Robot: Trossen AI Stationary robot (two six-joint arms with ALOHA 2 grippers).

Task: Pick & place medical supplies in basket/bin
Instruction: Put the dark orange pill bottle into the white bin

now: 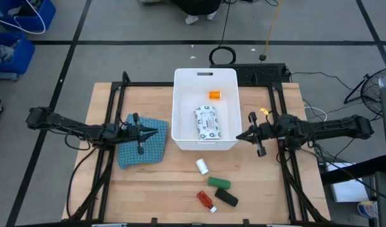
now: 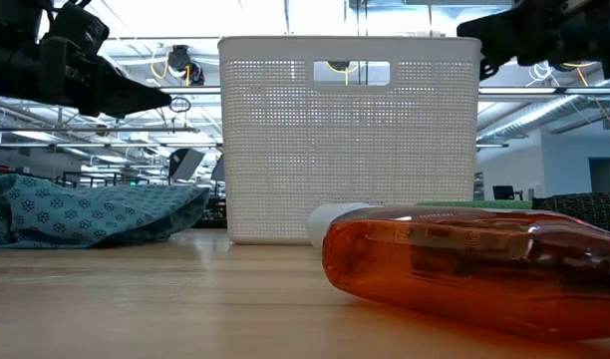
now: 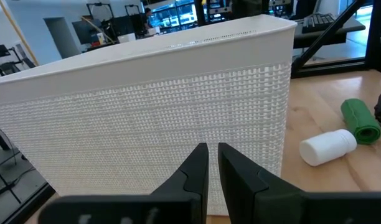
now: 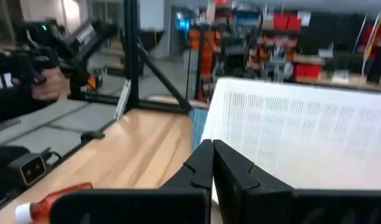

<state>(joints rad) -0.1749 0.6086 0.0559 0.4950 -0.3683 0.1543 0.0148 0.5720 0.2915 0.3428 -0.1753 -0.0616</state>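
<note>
The white bin [image 1: 204, 75] stands mid-table. Inside it lie the white printed packet [image 1: 207, 122] and the orange bottle [image 1: 215, 95]. Near the table's near edge lie the white bottle [image 1: 202, 166], green roll [image 1: 219, 183], black block [image 1: 226, 198] and red bottle [image 1: 206, 201]. My left gripper [image 1: 156, 132] is slightly open. It hovers above the blue-teal cloth [image 1: 141, 149] and points at the bin's left wall [image 3: 147, 112]. My right gripper [image 1: 238, 137] is shut and hovers just off the bin's right wall [image 4: 302, 130].
In the low view the red bottle [image 2: 464, 264] lies closest, with the white bottle [image 2: 335, 214] behind it. The bin's handle slot [image 1: 204, 74] is at its far end. Blue crates [image 1: 16, 38] sit on the floor far left. Bare wood lies near left.
</note>
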